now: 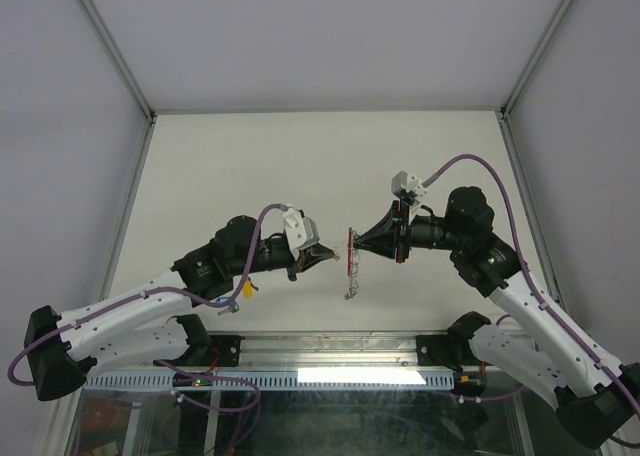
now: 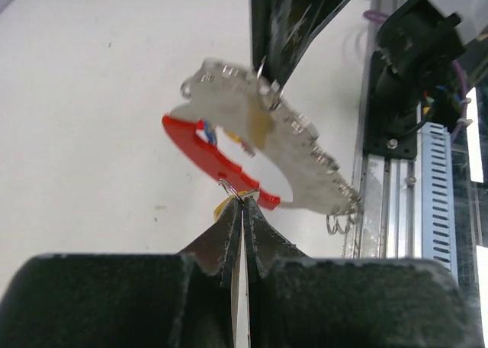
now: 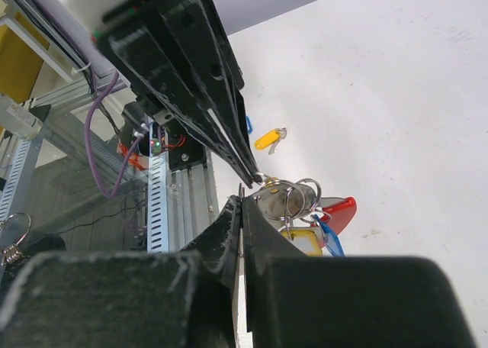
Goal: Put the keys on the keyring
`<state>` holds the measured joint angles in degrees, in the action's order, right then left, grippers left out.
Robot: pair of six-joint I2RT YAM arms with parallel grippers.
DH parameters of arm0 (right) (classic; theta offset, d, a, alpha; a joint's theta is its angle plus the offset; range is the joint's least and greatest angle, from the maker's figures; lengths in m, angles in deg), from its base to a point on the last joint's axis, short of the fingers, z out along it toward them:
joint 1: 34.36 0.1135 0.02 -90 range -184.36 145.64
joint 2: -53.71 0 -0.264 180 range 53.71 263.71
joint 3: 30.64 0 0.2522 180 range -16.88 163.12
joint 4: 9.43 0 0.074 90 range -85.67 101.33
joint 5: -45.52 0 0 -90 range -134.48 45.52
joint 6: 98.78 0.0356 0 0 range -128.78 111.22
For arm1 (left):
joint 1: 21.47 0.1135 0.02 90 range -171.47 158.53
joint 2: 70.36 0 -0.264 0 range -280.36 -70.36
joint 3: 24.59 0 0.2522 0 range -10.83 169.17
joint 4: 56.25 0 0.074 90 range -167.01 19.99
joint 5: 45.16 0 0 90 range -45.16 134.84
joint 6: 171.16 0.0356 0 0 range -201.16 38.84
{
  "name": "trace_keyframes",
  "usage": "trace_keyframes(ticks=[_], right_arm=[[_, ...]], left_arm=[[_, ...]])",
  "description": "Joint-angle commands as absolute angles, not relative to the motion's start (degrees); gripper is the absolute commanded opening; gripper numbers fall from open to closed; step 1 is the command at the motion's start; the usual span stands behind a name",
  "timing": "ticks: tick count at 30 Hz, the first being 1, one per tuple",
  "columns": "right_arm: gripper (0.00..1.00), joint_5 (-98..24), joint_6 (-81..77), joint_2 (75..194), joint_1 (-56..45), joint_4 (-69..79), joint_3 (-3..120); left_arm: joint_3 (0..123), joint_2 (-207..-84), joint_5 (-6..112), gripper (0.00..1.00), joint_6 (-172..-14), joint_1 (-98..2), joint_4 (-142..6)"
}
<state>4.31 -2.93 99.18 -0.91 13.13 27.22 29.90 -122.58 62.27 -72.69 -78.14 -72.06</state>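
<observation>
Rails of silver metal (image 2: pixel 389 233) line the tabletop's (image 1: pixel 250 166) near edge. Your right tool holds one red-banded, silver-ringed plastic keyring (image 2: pixel 200 146) aloft there by its silver plate, left tool (image 2: pixel 242 203) just short of its red band, both closed. One yellow-tagged and one blue-tagged silver key (image 3: pixel 268 140) lie loose.

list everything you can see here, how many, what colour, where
keyring: one, red band with silver rings, held in the air between the grippers
tagged keys: a bunch, red, yellow and blue tags, hanging at the keyring
loose keys: two, yellow and blue tags, on the table near the left arm
table: one, white, under everything
rail: one, silver, along the table's near edge
cables: two, purple, one on each arm
left gripper: one, black, shut, seems to pinch a tagged key's wire loop
right gripper: one, black, shut on the keyring
</observation>
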Motion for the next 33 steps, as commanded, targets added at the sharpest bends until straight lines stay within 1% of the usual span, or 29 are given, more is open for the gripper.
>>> trace_keyframes(ticks=[1, 4, 7, 11, 14, 18, 21, 25, 28, 30, 31, 33], right_arm=[[0.0, 2.51, -4.81, 97.09, -1.12, 11.45, 27.12], [0.0, 2.45, -4.91, 96.82, -1.09, 11.29, 26.78], [0.0, 2.56, -4.95, 96.57, -1.13, 10.76, 26.36], [0.0, 3.32, -4.66, 95.52, -1.05, 8.19, 24.82], [0.0, 2.89, -3.72, 93.83, -1.05, 5.03, 22.66], [0.0, -2.29, 0.05, 91.3, -0.99, 1.68, 20.5], [0.0, -3.73, -2.07, 89.41, -1.04, 0.04, 19.1], [0.0, -1.21, -7.03, 88.58, -1.03, -4.46, 16.0], [0.0, 2.17, -8.99, 88.58, -1.05, -12.12, 12.93], [0.0, 5.93, -13.5, 88.03, -0.96, -16.36, 10.56], [0.0, 8.22, -16.65, 87.55, -0.89, -18.56, 9.37], [0.0, 9.84, -20.15, 86.81, -0.87, -23.76, 7.3]], left_arm=[[27.11, -123.53, 55.08, 0.0, -77.13, -78.6, -72.25], [25.98, -125.36, 51.25, 0.0, -79.07, -78.6, -73.59], [25.16, -127.2, 48.71, 0.05, -80.48, -78.6, -73.94], [24.42, -129.53, 48.48, 0.07, -81.77, -78.6, -73.17], [23.78, -130.24, 48.65, 0.12, -82.25, -78.6, -71.8], [23.43, -129.79, 48.57, 0.17, -82.33, -78.65, -71.01], [23.9, -127.83, 49.73, 0.24, -81.98, -78.6, -70.33], [24.85, -123.48, 52.87, 0.39, -80.42, -78.6, -67.06], [25.73, -120.61, 53.07, 0.54, -79.8, -78.63, -64.74], [26.86, -119.47, 51.05, 0.68, -80.28, -78.6, -64.42], [27.41, -119.07, 50.29, 0.72, -80.35, -78.6, -64.56], [28.27, -118.39, 51.29, 0.77, -79.17, -78.6, -64.69]])
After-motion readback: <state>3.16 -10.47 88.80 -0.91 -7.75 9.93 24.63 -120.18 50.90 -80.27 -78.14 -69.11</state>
